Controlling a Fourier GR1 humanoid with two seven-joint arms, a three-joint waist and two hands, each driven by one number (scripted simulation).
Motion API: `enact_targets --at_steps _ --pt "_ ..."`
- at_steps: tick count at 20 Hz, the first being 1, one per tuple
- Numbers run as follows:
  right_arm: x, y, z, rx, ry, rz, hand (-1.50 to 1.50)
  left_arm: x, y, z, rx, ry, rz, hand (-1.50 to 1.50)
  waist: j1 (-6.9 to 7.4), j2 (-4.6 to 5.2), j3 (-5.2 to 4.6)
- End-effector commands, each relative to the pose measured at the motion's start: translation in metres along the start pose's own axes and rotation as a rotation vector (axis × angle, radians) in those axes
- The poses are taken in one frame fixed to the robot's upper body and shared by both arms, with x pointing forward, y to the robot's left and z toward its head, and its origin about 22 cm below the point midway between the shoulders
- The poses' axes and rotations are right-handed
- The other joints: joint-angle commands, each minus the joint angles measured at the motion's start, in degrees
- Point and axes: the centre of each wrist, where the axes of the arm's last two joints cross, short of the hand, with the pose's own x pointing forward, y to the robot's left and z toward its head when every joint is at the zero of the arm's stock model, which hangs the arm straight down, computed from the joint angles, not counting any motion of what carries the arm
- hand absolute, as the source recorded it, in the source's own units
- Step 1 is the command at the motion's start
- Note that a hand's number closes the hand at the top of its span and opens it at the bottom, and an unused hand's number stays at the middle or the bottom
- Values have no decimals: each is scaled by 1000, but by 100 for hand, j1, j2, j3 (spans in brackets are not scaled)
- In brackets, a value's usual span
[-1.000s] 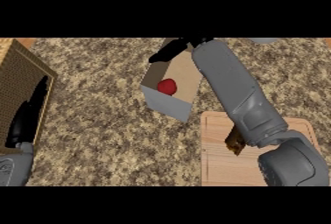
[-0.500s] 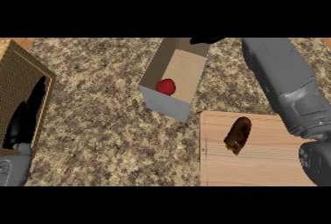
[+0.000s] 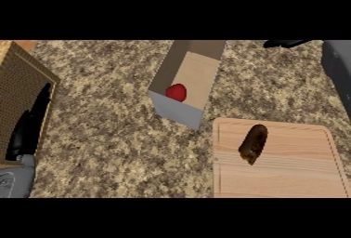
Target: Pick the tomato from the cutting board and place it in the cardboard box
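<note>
The red tomato (image 3: 176,92) lies inside the open cardboard box (image 3: 198,69), near its lower left wall. The wooden cutting board (image 3: 288,167) sits at the lower right of the counter. My right hand (image 3: 284,43) shows only as black fingers at the top right edge, away from the box and holding nothing; its grey forearm runs down the right edge. My left hand (image 3: 24,132) rests at the left edge, fingers straight, lying over a brown woven object.
A dark brown elongated item (image 3: 253,143) lies on the cutting board. A brown woven container (image 3: 21,88) with a wooden rim stands at the left edge. The counter (image 3: 103,139) is speckled stone.
My right arm has swung away from above the box toward the upper right, uncovering the box and the board. The tomato stays in the box. The left hand has not moved.
</note>
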Motion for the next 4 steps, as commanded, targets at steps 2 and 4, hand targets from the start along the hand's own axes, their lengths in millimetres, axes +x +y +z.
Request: enact_targets --at_steps 2,4 --pt "0 -55 27 29 4 46 -150 -2 -2 1 -6 -8 -6 0 73 45 6" --pt "-1 -56 29 73 33 72 -150 5 1 -7 -1 -20 12 0 51 33 4"
